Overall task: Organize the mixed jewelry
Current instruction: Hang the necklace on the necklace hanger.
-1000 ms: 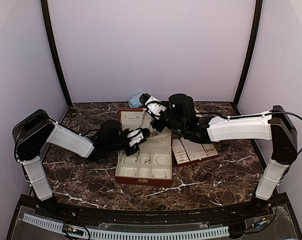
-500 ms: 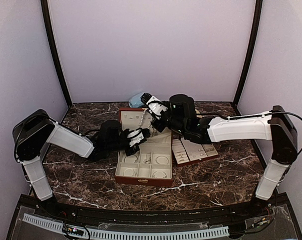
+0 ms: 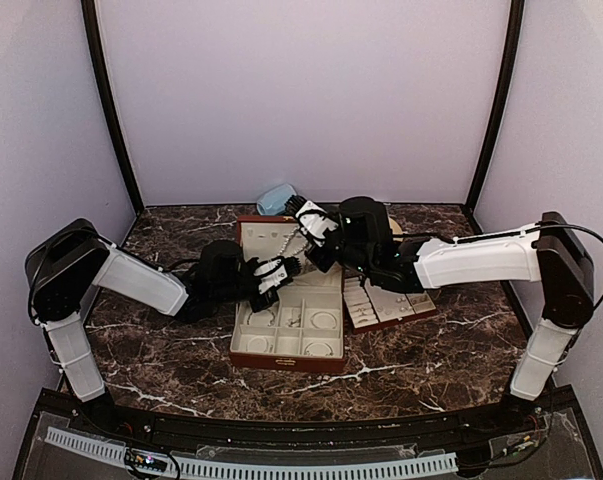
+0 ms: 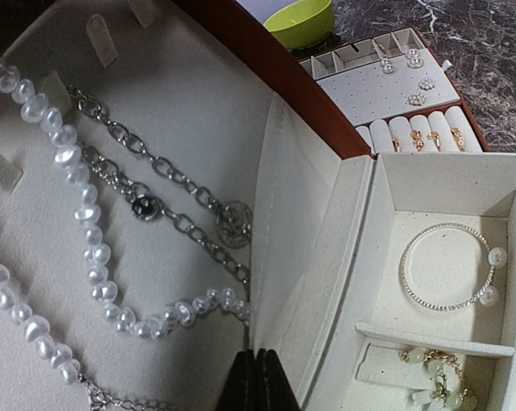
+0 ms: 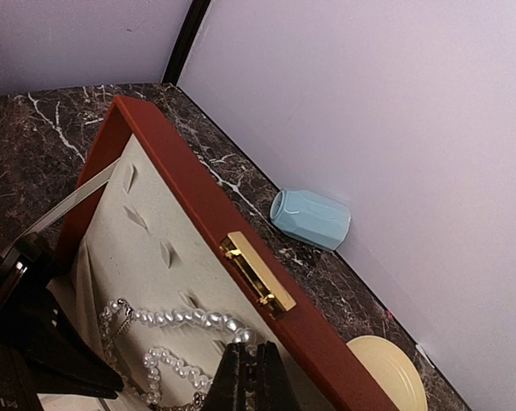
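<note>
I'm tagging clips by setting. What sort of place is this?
Probably a robot test booth, not a home: plain lilac walls close in a marble-look table, two arms are bolted at its near edge, and a jewelry box sits staged mid-table.

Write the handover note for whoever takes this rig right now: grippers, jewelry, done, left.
Left gripper: shut, tips low against the lid lining of the box; holding the lid's fabric pocket open by its edge.
Right gripper: shut, apparently on the pearl strand, near the lid's clasp edge.
Jewelry: the strand and silver chains lie on the lid lining. A bracelet sits in a box compartment. Earrings and rings are in the slotted tray.
Done: most pieces look sorted.
Left: probably settle the strand on the lid tabs, release, withdraw both arms.
</note>
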Tool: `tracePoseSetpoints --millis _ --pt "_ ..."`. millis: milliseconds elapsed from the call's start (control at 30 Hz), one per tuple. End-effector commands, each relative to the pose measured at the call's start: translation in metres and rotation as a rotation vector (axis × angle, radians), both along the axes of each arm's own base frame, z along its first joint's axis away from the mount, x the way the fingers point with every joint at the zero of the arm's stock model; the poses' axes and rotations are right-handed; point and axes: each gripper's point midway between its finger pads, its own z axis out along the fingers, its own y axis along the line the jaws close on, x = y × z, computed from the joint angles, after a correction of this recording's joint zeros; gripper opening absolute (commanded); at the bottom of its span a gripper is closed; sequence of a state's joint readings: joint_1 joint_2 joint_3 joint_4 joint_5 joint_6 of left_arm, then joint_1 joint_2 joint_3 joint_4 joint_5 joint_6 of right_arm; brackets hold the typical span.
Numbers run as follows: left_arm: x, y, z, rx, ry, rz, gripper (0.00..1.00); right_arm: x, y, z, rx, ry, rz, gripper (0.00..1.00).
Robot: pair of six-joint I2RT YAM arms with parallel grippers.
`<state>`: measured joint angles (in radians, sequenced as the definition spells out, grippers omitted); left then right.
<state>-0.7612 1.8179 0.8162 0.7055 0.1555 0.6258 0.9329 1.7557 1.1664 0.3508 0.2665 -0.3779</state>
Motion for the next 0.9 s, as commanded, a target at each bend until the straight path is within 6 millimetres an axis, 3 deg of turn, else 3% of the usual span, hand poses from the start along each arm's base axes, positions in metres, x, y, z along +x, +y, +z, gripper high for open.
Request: tracePoseSetpoints --millis 0,733,867 --pt "-0.012 0.002 -0.001 0.020 0.011 -0.026 0.00 0.007 -0.004 0.022 0.060 -0.019 -0.031 0.00" --pt "-0.012 0.001 -0.002 0.021 0.012 -0.029 0.00 0.012 0.010 0.002 0.018 0.052 -0.011 0.00" --pt "-0.012 0.001 -0.002 0.021 0.010 -0.029 0.00 0.013 0.010 0.006 0.026 0.050 -0.014 0.12"
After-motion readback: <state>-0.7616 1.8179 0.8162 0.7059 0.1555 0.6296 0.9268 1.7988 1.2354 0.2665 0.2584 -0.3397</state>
